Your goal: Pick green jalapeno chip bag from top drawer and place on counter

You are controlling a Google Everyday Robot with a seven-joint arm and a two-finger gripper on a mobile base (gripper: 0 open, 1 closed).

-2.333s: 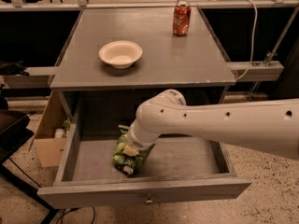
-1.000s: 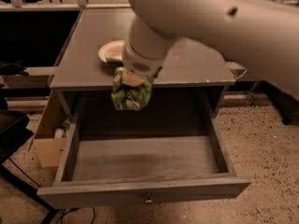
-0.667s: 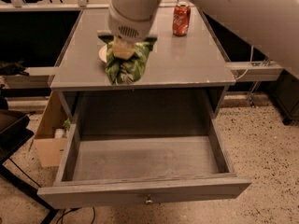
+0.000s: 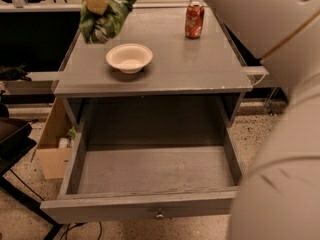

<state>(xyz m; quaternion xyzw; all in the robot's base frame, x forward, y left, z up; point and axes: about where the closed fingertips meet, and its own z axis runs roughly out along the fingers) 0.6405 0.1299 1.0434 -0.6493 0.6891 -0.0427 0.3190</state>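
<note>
Gripper (image 4: 97,0) at upper left, clamped on green jalapeno chip bag (image 4: 103,22) dangling just beneath, above counter (image 4: 200,64).

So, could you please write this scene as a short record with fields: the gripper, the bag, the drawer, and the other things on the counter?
gripper: gripper, upper left, over the counter's far left corner, shut on the bag
bag: glossy green jalapeno chip bag, hanging from the gripper, apparently not yet set down
drawer: wide grey wooden top drawer, pulled open, nothing visible inside
counter: flat grey counter
on counter: round white bowl, front left; red soda can, upright, far right
</note>
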